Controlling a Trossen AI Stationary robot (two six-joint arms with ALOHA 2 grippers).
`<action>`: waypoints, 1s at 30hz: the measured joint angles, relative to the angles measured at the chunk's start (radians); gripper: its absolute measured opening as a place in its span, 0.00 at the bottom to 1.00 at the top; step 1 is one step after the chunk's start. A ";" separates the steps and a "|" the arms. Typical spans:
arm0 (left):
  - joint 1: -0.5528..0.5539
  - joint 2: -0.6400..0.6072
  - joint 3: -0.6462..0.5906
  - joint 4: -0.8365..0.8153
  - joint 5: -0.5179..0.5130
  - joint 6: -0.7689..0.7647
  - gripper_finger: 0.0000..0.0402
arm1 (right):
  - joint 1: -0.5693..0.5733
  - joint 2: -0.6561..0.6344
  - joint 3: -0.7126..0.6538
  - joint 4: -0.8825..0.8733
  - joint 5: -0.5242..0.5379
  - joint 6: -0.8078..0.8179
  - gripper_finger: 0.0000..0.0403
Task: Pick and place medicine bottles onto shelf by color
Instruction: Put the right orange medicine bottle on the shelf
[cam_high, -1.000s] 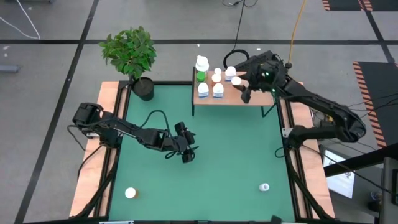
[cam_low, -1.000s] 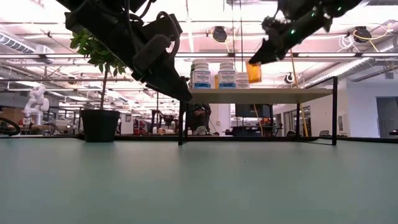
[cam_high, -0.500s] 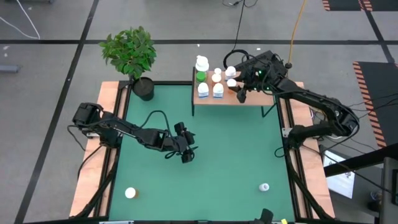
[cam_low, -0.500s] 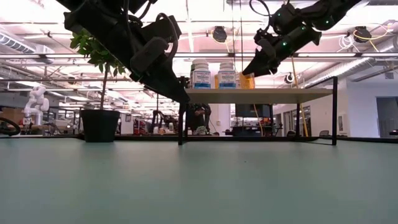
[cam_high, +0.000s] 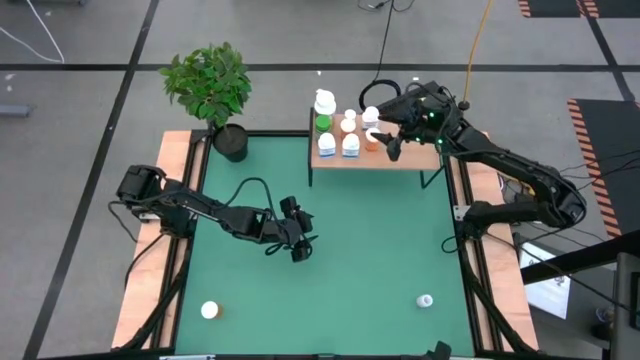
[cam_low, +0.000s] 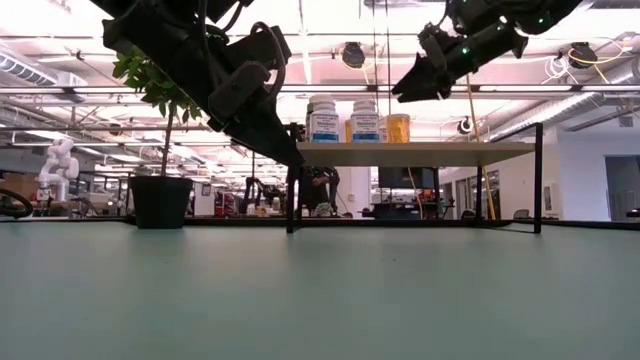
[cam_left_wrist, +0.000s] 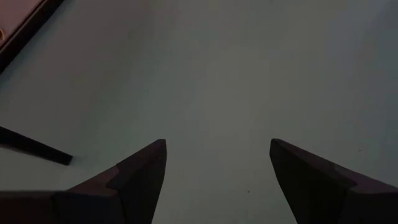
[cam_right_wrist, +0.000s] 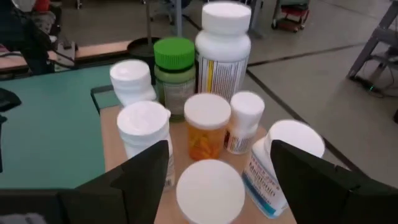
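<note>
Clustered upright at the left part of the shelf (cam_high: 400, 157) — eight bottles in the right wrist view: a tall white bottle (cam_right_wrist: 222, 42) with a white cap, a green-capped jar (cam_right_wrist: 175, 68) beside it, a clear orange bottle (cam_right_wrist: 206, 126) with a white cap in the middle, white-capped ones around it. Well apart on the green mat — a small orange bottle with a white cap (cam_high: 210, 310) near the front left, a white one (cam_high: 425, 300) near the front right.

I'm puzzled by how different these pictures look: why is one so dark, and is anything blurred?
Left wrist view: dim, mostly bare green mat and the gripper's dark open jaws. Low view: bright ceiling lights leave both arms as silhouettes. Right wrist view: well lit, though the nearest white cap looks soft.
</note>
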 joint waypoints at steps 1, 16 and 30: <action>0.000 0.000 0.000 0.000 0.000 0.000 0.72 | 0.000 -0.002 0.000 0.000 0.001 0.000 0.69; 0.004 0.000 0.000 0.002 0.000 -0.005 0.72 | 0.000 0.105 -0.001 0.054 0.001 -0.002 0.13; 0.004 0.000 0.000 0.002 0.000 -0.003 0.72 | 0.000 0.110 -0.071 0.070 0.010 -0.052 0.00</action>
